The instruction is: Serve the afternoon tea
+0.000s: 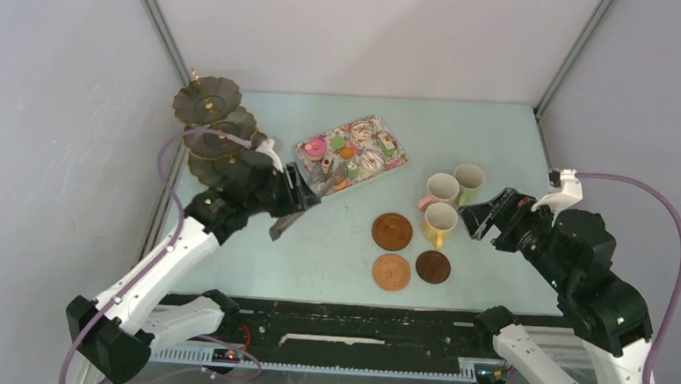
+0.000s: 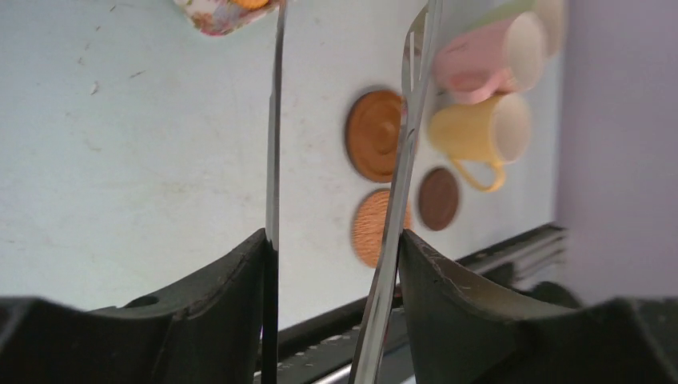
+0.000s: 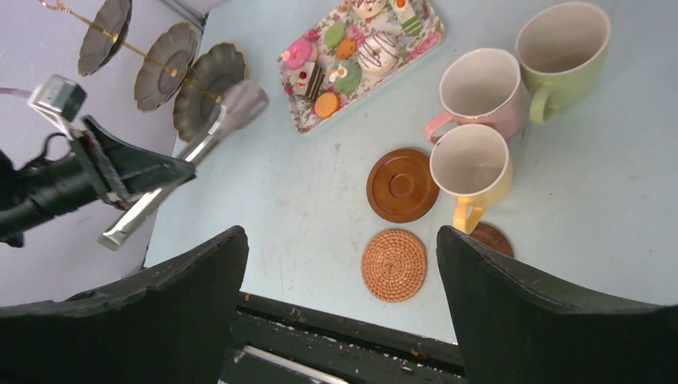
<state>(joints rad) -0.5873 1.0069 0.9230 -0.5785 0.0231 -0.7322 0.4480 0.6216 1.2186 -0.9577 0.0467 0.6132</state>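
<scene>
Clamped in the left claw (image 2: 332,240): the tongs (image 2: 274,160), squeezed from both sides, one thin metal arm flat against each black finger (image 2: 228,308). Pointed away across the table (image 1: 334,244) toward the tray (image 3: 409,58), tips at its near edge in the top view; touching it or not, cannot tell. Tips cut off at the top of the left wrist view, with only a blurry corner of the tray there. Right claw (image 3: 340,232) spread wide, nothing between the fingers, up near the yellow mug (image 3: 472,160) but apart from it. Yellow mug upright on the table, just beside the wooden coaster (image 3: 402,185), not on it. Most of the small dark coaster (image 3: 489,238) hidden behind the mug's handle and the right finger in the right wrist view; seen whole from the top. Woven coaster (image 3: 393,265) just in front of the wooden one. Just behind the yellow mug, the pink mug (image 3: 480,84), and beside that the green mug (image 3: 564,40), all three with open tops up. On the tray, the little cakes (image 3: 297,54), packed close, but clear enough to tell each one apart in the right wrist view. Far end of the tray cut off in the right wrist view. Stand (image 1: 208,101) upright in the far left corner of the table, just behind the left claw, lowest plate partly hidden by the arm in the top view, top plate cut off at the edge of the right wrist view.
</scene>
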